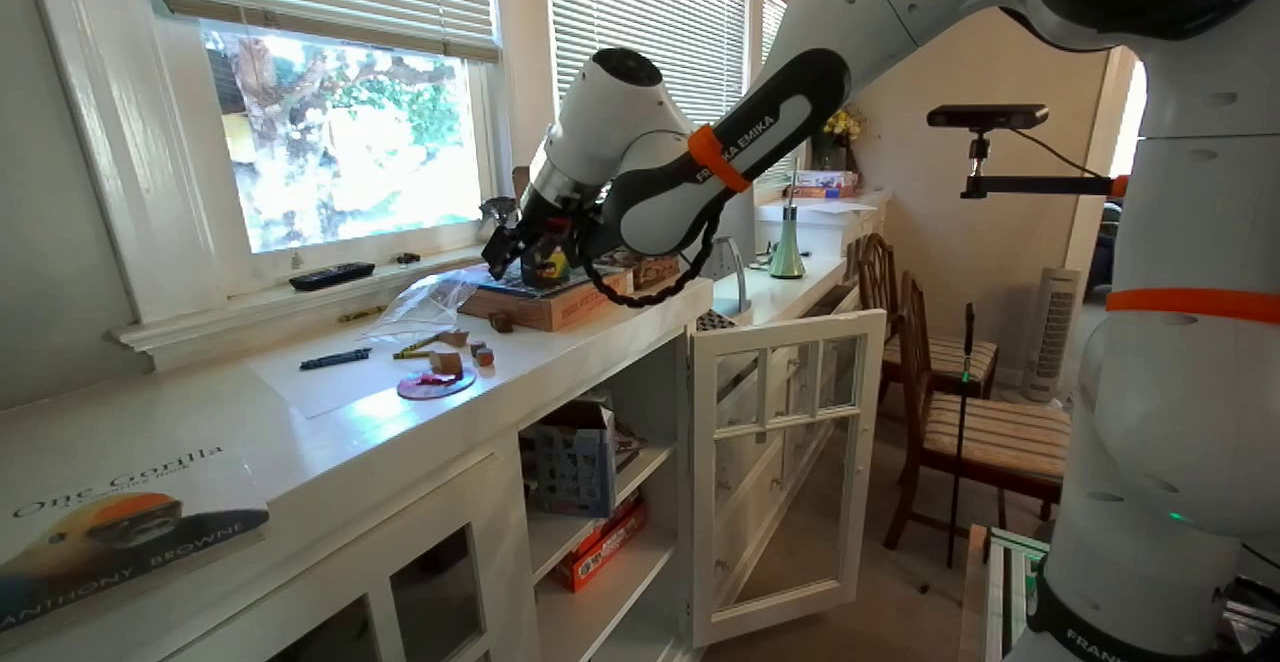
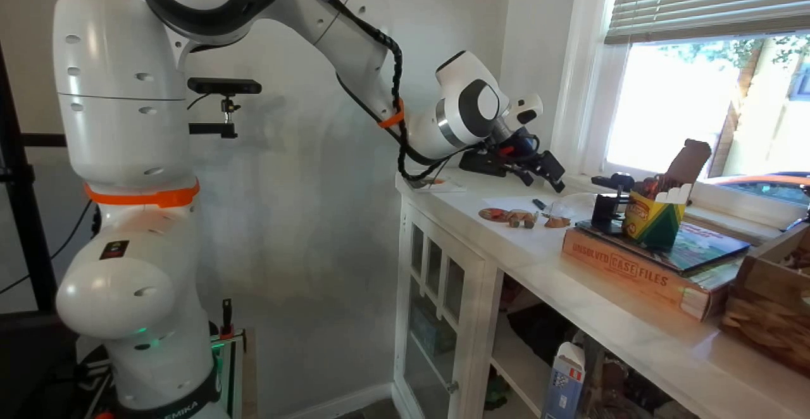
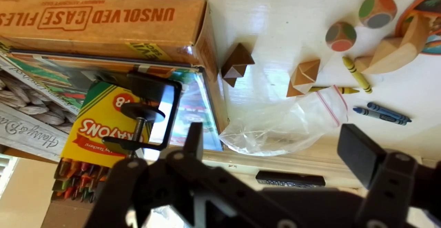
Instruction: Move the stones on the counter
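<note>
Several faceted wooden stones lie on the white counter point(image 1: 340, 447). A dark brown stone point(image 3: 238, 62) sits beside the cardboard box, and a lighter one point(image 3: 305, 75) lies by a yellow crayon. Two rounded stones with coloured dots point(image 3: 341, 36) point(image 3: 378, 11) lie close together. A larger pale stone point(image 3: 396, 50) partly overlaps a round coloured disc point(image 3: 436, 31). The stones also show small in both exterior views point(image 1: 446, 363) point(image 2: 557, 222). My gripper point(image 3: 270, 136) is open and empty, tilted above the counter towards the window, in both exterior views point(image 1: 510, 257) point(image 2: 543, 180).
The "Unsolved Case Files" box point(image 3: 103, 23) bears books, a black clamp point(image 3: 172, 114) and a crayon box point(image 3: 100, 128). A clear plastic bag point(image 3: 282, 128) and crayons point(image 3: 382, 113) lie nearby. A remote point(image 1: 332, 276) rests on the sill. A cabinet door point(image 1: 868, 462) stands open.
</note>
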